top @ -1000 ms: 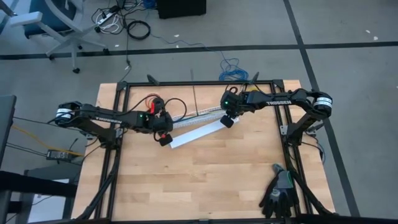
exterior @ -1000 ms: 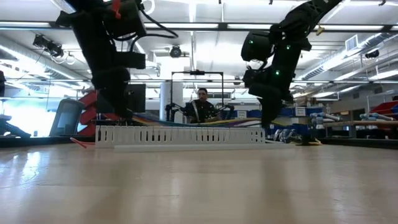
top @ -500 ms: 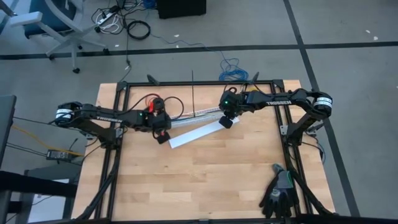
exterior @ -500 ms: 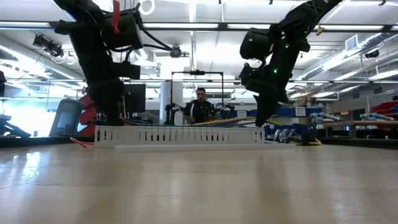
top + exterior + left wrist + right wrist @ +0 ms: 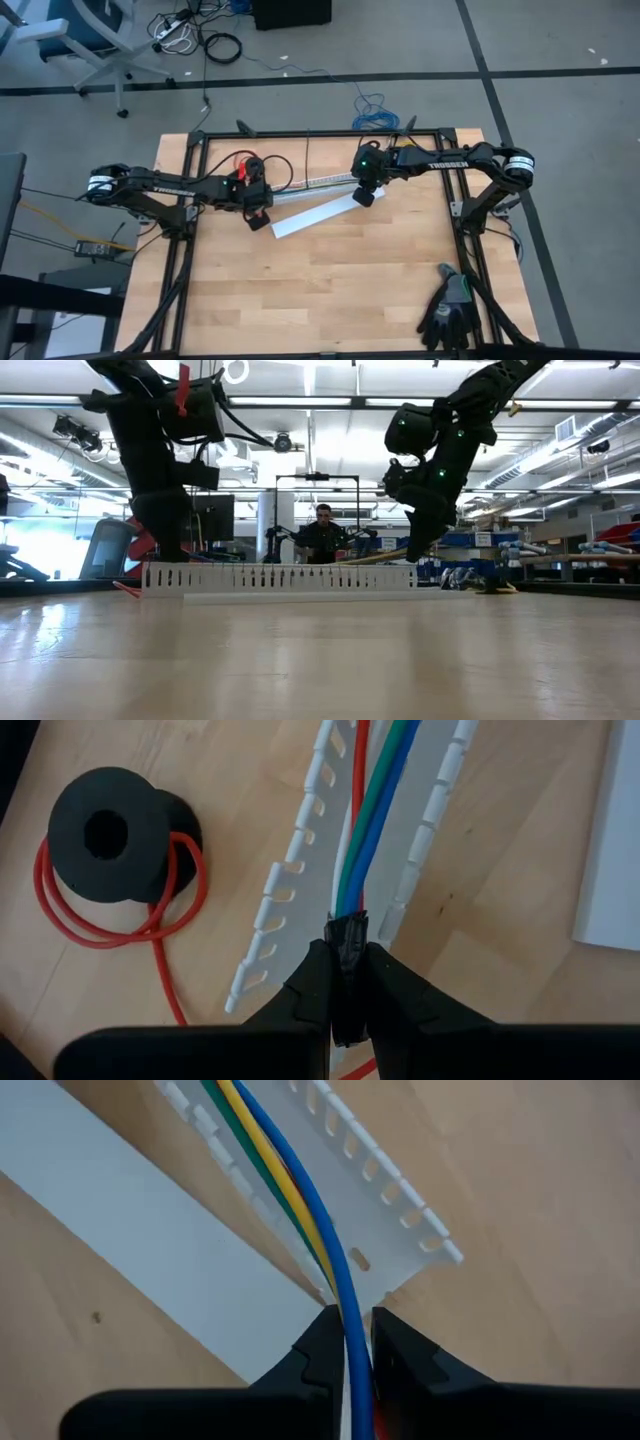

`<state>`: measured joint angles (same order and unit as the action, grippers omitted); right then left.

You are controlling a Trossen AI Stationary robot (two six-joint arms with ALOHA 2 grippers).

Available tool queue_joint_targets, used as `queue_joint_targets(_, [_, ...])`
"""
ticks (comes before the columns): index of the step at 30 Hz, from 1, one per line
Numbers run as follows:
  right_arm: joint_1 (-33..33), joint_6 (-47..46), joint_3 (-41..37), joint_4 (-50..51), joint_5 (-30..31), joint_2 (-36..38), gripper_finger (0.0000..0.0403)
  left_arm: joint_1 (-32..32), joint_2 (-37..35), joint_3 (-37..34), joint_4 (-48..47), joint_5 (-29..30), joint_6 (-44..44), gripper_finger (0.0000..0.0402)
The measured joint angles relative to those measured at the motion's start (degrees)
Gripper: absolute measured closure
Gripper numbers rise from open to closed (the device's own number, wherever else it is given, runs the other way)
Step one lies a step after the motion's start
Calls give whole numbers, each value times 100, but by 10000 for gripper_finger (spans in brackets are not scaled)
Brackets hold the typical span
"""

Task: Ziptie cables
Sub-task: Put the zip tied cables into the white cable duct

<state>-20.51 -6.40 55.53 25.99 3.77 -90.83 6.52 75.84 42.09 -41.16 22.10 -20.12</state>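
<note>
- Robotics lab or workshop, open-plan industrial hall.
- Low view: exposed ceiling with ducting and rows of strip lights, no drop tiles.
- Bare grey concrete floor marked with dark tape lines.
- Wooden benchtop boxed in a black metal frame, arms bolted to it.
- Loose cables and a power strip on the floor, blue cable coil behind the bench.
- Office chair at the edge, black work gloves on the bench corner.
- Person seated at another framed rig in the background; more benches with gear off to the side.
</note>
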Motion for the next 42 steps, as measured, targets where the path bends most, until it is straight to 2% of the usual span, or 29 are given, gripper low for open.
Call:
queue_joint_targets(25, [-27,64,-2,86,69,0,357,-2,-14,-2,-365,202,-269,355])
queue_joint_targets(33, [-27,-40,-2,86,68,0,357,-2,-14,-2,-407,301,-277,281])
queue_joint_targets(42, [0,-112,-2,84,55,0,357,0,-14,-2,-548,745,-314,266])
